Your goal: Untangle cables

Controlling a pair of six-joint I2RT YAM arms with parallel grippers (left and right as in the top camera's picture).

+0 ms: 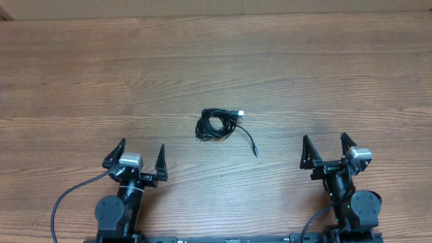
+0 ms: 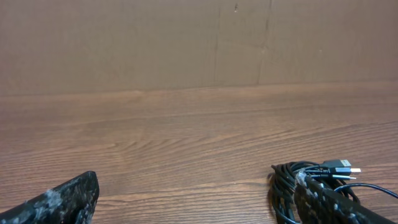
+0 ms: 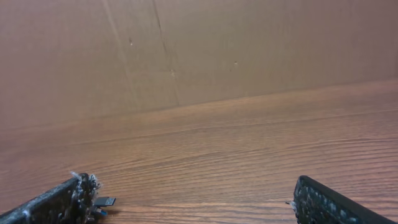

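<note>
Overhead, the small knot of thin black cables [image 1: 217,125] lies on the brown wood-grain table [image 1: 101,67], ahead of and between my arms. My left wrist view shows its silvery plug [image 2: 348,168]; my right wrist view catches just one dark plug end [image 3: 104,201]. My left gripper [image 1: 142,150] and right gripper [image 1: 325,143] gape wide, touching nothing.

Brown wood-grain table [image 1: 216,61] under even light, plain cardboard-coloured wall [image 2: 124,43] behind.

Table [image 1: 101,81] seemingly open around cables [image 1: 217,125].
</note>
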